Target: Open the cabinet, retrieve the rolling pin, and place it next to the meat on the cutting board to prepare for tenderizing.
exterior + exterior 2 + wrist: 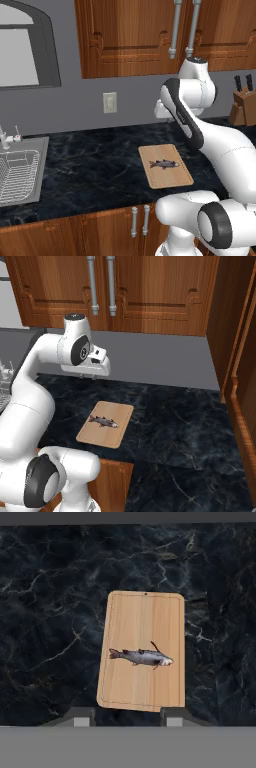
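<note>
The cabinet (130, 35) hangs on the wall above the counter with both doors shut, its two long grey handles (101, 286) side by side. No rolling pin is in sight. On the dark marble counter lies the cutting board (167, 177), and the small grey fish-shaped meat (164, 163) rests near its middle. My gripper (127, 718) hovers high over the board, pointing straight down at it. It is open, with nothing between its fingertips (82, 718). The hand view looks down on the cutting board (145, 617) and the meat (142, 657). From the right I see the gripper (89, 375) well below the cabinet handles.
A steel sink (20, 172) with a faucet (7, 137) sits at the counter's left end. A knife block (242, 107) stands at the back right. A tall wooden cabinet side (240, 366) bounds the counter on the right. Low cabinets with short handles (140, 220) run below.
</note>
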Robot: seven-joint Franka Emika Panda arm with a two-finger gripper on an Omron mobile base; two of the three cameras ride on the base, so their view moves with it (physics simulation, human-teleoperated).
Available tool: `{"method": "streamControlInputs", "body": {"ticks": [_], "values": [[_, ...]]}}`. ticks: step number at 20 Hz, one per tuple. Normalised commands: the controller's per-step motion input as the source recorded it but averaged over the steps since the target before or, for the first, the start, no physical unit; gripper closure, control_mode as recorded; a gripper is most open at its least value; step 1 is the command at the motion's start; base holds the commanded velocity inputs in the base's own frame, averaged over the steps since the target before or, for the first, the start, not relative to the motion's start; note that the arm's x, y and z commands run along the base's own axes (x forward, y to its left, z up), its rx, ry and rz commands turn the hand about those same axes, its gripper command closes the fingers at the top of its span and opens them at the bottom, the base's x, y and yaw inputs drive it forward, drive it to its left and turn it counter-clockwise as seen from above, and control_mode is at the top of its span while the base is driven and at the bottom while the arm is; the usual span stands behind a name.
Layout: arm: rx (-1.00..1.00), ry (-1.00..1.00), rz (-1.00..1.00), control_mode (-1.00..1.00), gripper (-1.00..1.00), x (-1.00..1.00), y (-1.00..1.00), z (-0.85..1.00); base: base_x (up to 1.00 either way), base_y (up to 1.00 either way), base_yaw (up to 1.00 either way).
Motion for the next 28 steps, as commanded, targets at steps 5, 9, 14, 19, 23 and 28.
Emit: {"method": "streamControlInputs", "body": {"ticks": [5, 9, 14, 19, 23, 28], "values": [[0.00, -0.05, 0.00, -1.00, -1.00, -0.01, 0.00, -0.01, 0.00, 0.00, 0.00], [0.02, -0.21, -0.05, -1.00, -1.00, -0.18, -0.21, 0.07, 0.00, 0.00, 0.00], [0.02, -0.34, -0.09, -1.00, -1.00, -0.46, -0.23, 0.19, 0.00, 0.00, 0.00], [0.00, -0.29, -0.05, -1.00, -1.00, -0.54, -0.08, 0.24, 0.00, 0.00, 0.00], [0.00, -0.32, -0.03, -1.00, -1.00, -0.63, -0.26, 0.29, 0.00, 0.00, 0.00], [0.00, -0.30, -0.01, -1.00, -1.00, -0.57, -0.20, 0.46, 0.00, 0.00, 0.00]]}}
